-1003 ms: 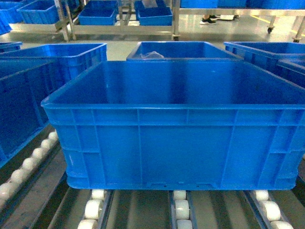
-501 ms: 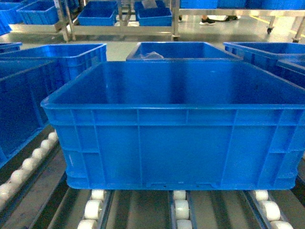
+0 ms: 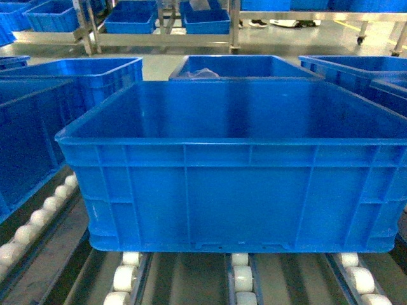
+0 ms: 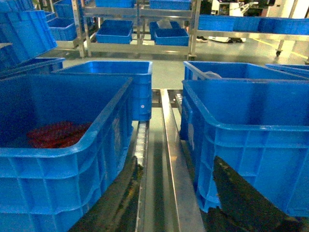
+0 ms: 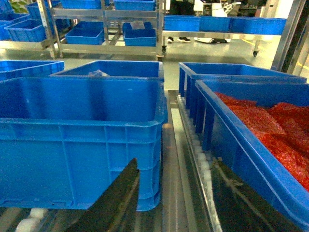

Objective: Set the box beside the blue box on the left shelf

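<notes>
- on the roller rails (image 3: 236, 279) of the left shelf, close in front of the head camera, sits the box (image 3: 235, 190), flat and upright, its long side across the view and open top up.
- just left of it stands another crate (image 4: 58, 150), a narrow gap and a metal rail (image 4: 169, 159) between them; red stuff (image 4: 55, 134) lies in its bottom.
- to the right, past a second gap, is a crate (image 5: 256, 145) heaped with red bags (image 5: 270, 125).
- behind the box more blue crates (image 3: 245, 67) line the rails, one holding a crumpled clear bag (image 3: 202, 74).
- far back, steel racks (image 3: 165, 35) carry smaller blue bins (image 3: 130, 18).
- left gripper (image 4: 174, 203): two dark fingers (image 4: 241, 198) spread wide over the gap, holding nothing.
- right gripper (image 5: 174, 203): fingers (image 5: 118, 200) likewise apart, empty, by the box's right corner.
</notes>
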Robot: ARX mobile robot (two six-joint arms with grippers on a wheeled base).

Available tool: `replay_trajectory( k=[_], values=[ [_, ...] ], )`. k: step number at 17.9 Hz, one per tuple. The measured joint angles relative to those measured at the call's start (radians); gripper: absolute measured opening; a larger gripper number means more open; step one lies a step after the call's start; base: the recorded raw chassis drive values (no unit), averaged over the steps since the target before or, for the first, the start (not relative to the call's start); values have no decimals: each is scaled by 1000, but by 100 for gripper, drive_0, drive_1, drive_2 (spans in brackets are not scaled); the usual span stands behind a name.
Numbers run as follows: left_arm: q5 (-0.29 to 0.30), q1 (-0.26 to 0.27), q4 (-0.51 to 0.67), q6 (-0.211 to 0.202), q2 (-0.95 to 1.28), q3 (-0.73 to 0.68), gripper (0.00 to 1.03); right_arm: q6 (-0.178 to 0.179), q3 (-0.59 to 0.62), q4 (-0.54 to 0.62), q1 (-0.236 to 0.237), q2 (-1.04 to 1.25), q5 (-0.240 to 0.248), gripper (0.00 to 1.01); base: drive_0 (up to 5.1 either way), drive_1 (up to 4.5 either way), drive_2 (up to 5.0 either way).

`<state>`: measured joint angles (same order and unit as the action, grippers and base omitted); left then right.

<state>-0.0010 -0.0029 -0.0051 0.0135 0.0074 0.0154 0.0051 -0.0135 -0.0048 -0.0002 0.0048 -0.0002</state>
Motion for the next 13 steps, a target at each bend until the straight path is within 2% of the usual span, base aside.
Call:
replay_trajectory(
  k=[1, 5, 13],
  values=[
    [0, 0, 0, 0, 0, 0, 51, 0, 0, 0, 0, 0, 0, 49, 0, 0, 0],
    [0, 0, 0, 0, 0, 0, 100, 1, 0, 0, 0, 0, 0, 100, 0, 0, 0],
    [0, 0, 0, -2, 0, 0, 98, 0, 0, 0, 0, 0, 0, 98, 0, 0, 0]
  ],
)
